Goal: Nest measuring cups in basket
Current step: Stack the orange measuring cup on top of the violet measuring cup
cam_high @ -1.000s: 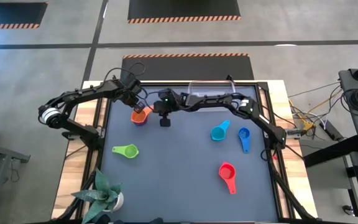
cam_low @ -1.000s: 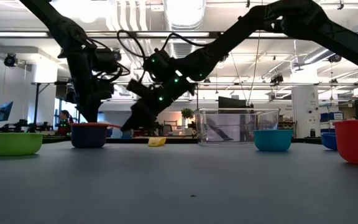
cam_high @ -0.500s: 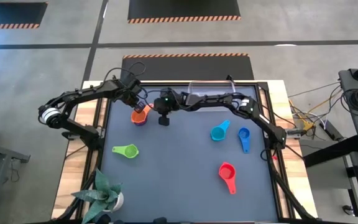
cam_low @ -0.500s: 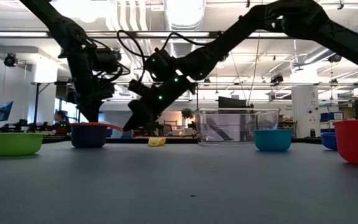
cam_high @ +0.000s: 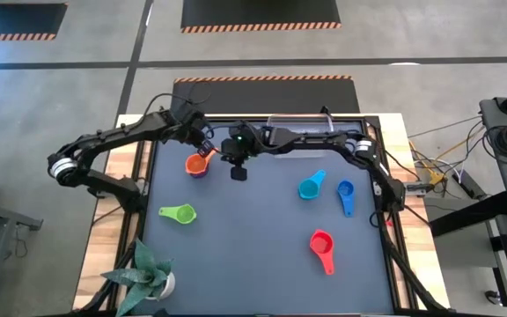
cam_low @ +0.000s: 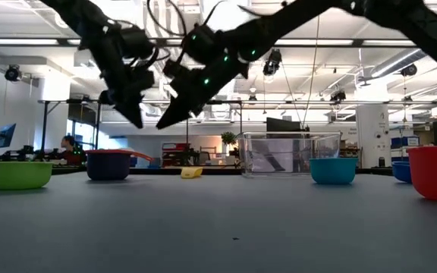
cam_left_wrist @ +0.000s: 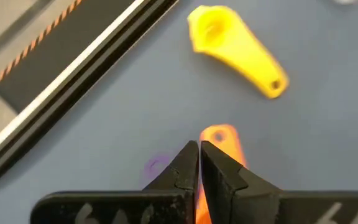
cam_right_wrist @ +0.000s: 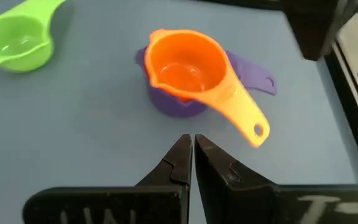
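High view: left claw (cam_high: 206, 146) and right claw (cam_high: 238, 173) hung close together by the orange cup (cam_high: 197, 163), which sat nested in the purple cup (cam_high: 200, 173); basket (cam_high: 302, 129) at the bench's far edge. Low view: both claws were raised above the bench (cam_low: 218, 227). Left wrist: fingers pinched closed, empty, yellow cup (cam_left_wrist: 235, 51) beyond. Right wrist: closed too, empty, orange-in-purple stack just ahead, green cup (cam_right_wrist: 16, 41) farther off.

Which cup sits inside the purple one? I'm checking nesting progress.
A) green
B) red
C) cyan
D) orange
D: the orange cup rests in the purple cup, while the green, cyan and red cups lie apart on the table.
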Robot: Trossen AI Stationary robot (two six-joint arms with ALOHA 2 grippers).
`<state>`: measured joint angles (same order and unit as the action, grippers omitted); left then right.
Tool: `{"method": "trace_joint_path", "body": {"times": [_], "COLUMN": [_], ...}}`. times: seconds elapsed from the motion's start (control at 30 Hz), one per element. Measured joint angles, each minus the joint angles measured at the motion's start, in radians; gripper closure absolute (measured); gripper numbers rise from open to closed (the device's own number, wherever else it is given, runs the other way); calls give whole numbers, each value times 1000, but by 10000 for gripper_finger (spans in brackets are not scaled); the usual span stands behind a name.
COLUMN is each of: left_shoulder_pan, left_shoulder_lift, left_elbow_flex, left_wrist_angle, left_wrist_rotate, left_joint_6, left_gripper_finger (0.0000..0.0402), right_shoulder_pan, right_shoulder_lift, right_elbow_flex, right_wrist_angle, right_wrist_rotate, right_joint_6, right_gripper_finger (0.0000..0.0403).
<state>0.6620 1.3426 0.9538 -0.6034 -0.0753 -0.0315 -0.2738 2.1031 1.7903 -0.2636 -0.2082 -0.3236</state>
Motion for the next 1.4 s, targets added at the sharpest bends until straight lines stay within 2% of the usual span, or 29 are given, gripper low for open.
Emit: {"method": "trace_joint_path", "body": {"times": [0.23, 0.43, 0.6, 0.77, 0.9, 1.27, 1.4], "left_shoulder_pan": [-118, -211, -275, -316, -313, -279, -263], "left_shoulder_lift": [0, 30, 68, 132, 198, 316, 340], "left_elbow_flex": [14, 13, 13, 13, 13, 67, 66], "left_wrist_angle": [46, 118, 167, 177, 176, 146, 88], "left_wrist_rotate": [0, -4, -17, -43, -50, -92, -155], "left_joint_6": [-29, -96, -164, -227, -266, -243, -241], "left_gripper_finger": [402, 402, 402, 402, 402, 402, 402], "right_shoulder_pan": [32, 62, 58, 51, 44, 27, 21], "right_shoulder_lift": [-230, -396, -466, -525, -565, -612, -613], "right_elbow_flex": [-234, -488, -637, -686, -699, -730, -736], "right_wrist_angle": [48, 267, 463, 560, 562, 555, 557], "right_wrist_rotate": [-1, -2, 4, -1, 3, 3, 11], "right_joint_6": [-8, 10, 10, 9, -2, -2, -2], "right_gripper_finger": [394, 394, 394, 394, 394, 394, 394]}}
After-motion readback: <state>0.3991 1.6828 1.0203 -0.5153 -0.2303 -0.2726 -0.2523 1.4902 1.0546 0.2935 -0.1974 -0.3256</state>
